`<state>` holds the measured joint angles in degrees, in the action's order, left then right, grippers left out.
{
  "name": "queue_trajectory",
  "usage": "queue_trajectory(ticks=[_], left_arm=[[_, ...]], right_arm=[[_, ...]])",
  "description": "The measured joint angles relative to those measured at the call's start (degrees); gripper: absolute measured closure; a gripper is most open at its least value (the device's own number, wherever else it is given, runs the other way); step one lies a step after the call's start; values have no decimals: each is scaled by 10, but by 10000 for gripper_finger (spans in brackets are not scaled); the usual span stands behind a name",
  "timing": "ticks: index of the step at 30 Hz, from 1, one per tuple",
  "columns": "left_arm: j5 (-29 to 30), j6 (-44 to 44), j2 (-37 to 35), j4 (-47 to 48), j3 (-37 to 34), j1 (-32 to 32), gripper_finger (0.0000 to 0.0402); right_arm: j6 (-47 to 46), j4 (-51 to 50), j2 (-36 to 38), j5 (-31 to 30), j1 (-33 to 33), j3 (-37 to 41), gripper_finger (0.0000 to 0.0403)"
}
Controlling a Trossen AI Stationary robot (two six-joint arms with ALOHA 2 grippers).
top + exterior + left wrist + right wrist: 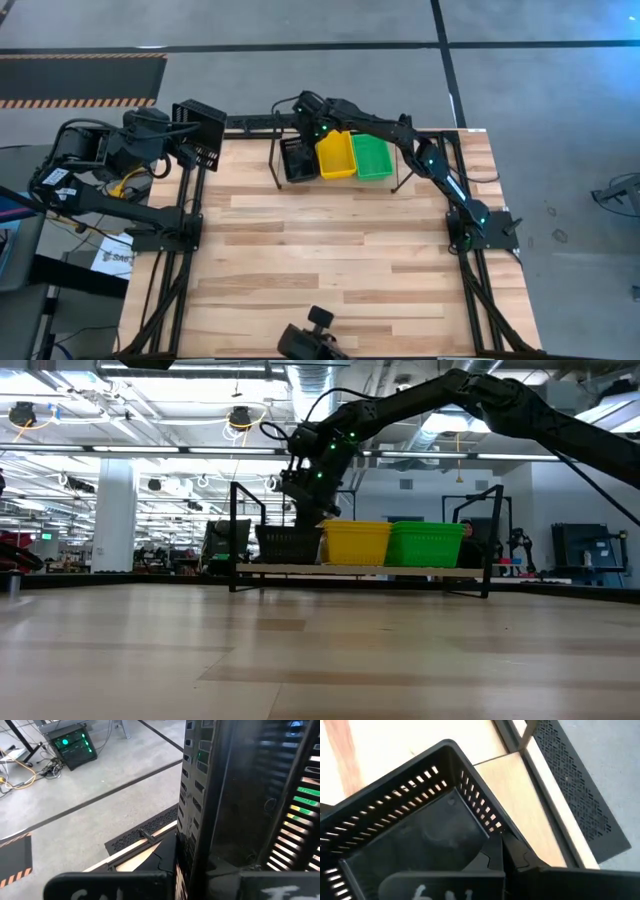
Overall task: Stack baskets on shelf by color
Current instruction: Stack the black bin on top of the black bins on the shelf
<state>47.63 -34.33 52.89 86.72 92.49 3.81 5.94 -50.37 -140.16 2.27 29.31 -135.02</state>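
Observation:
On the shelf [360, 569] at the table's far edge stand a black basket [298, 160], a yellow basket [336, 155] and a green basket [372, 157] side by side, bottoms on the plank. My right gripper [305, 138] reaches over the black one from the right and is shut on it. My left gripper [178, 138] waits beyond the table's far left corner, shut on a second black basket [202, 132] held up in the air. My left gripper holds the second black basket by one wall [197, 835]; the basket itself hides the exact spot. The basket stands on edge, lifted clear of the table. My right gripper pinches the black basket's side wall near a corner [495, 832], one finger inside and one outside. Its fingers slant down from above. The basket's bottom sits on the shelf plank [520, 795].
Black metal frames run along the table's left and right edges [180, 230]. The wooden tabletop [330, 250] stretches in front of the shelf. A camera mount [315, 335] sits at the near edge. Cables and equipment lie on the floor at the left.

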Motion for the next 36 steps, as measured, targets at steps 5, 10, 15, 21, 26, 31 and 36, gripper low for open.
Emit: queue_trajectory(ticks=[5, 10, 15, 21, 26, 31, 36], left_arm=[[-9, 0, 0, 0, 0, 0, 401], [-8, 0, 0, 0, 0, 0, 401], [-8, -7, 0, 0, 0, 0, 402], [-8, -17, 8, 0, 0, 0, 401], [-8, -30, 27, 0, 0, 0, 401], [-9, -31, 61, 0, 0, 0, 401], [-33, -35, 103, -2, 0, 0, 401]], right_arm=[[10, -21, 0, -67, 1, 0, 403], [16, -54, 0, -72, 2, 0, 403], [17, -36, 8, -71, -6, 2, 403], [21, 41, 77, -70, -22, 1, 403], [14, 53, 156, -100, -37, 1, 403], [15, 29, 250, -164, -66, 0, 403], [29, -46, 348, -235, -107, 0, 403]])
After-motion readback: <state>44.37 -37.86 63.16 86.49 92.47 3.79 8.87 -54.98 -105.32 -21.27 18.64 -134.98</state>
